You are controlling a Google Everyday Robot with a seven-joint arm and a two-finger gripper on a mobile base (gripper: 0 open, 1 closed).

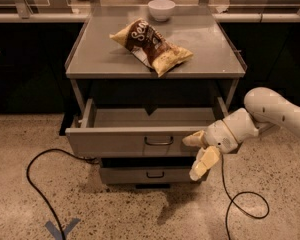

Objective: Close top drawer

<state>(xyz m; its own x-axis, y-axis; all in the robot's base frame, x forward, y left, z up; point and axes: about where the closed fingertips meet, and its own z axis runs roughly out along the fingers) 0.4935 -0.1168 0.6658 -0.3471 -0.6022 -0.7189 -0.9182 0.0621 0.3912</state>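
a plain grey top drawer [120, 143] with a dark loop handle [158, 142] stands out below the front edge of the matching grey counter [100, 59]. a brown-and-yellow chip bag [151, 46] with white lettering lies mid-counter, and a white bowl [161, 9] sits at the back edge. the cream-coloured hand [194, 156], fingers spread, on a white arm [275, 109], is at the drawer front below the counter's front right corner. the floor [20, 144] is speckled beige, crossed by a black cable [35, 184] and a blue tape mark [62, 229].
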